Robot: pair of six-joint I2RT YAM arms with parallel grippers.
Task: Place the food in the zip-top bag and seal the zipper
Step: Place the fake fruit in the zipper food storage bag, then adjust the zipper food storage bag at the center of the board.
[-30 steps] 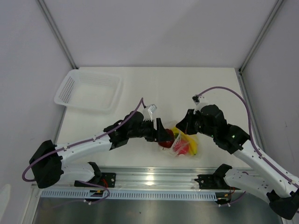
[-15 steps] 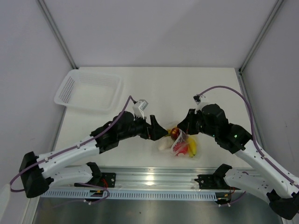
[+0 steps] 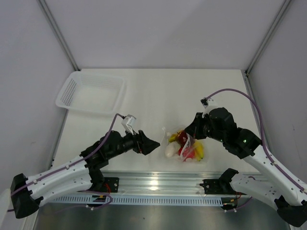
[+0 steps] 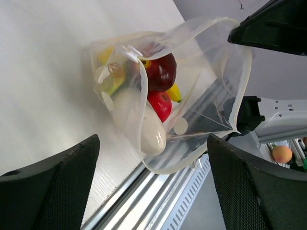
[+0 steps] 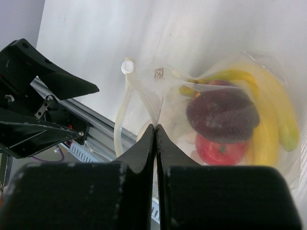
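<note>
Now the zip-top bag point(image 3: 184, 146) lies on the white table point(image 3: 158, 91) close to its near edge, between the two arms and just beyond the metal rail point(image 3: 153, 182). The food is inside it: the yellow banana bunch point(image 5: 268, 134) along the far side as the right wrist view shows it, the dark purple-red fruit point(image 5: 223, 115) in the middle, the red apple point(image 5: 218, 148) below that fruit, and the white radish point(image 4: 152, 132) at the side that faces the left arm. The right gripper point(image 5: 155, 129) has its two fingers pressed together on a fold of the clear plastic near the top of the bag, so it is pinching the bag and lifts this part a little. The zipper point(image 4: 245, 76) shows as a thicker pale strip around the mouth of the bag, and in the left wrist view the mouth appears open, its rim making a wide loop. The left gripper point(image 3: 152, 143) is to the left of the bag, apart from it, pointing toward it with the jaws spread wide and with nothing between them. The white mesh basket point(image 3: 91, 91) stands at the far left corner of the table, well apart from the bag
</note>
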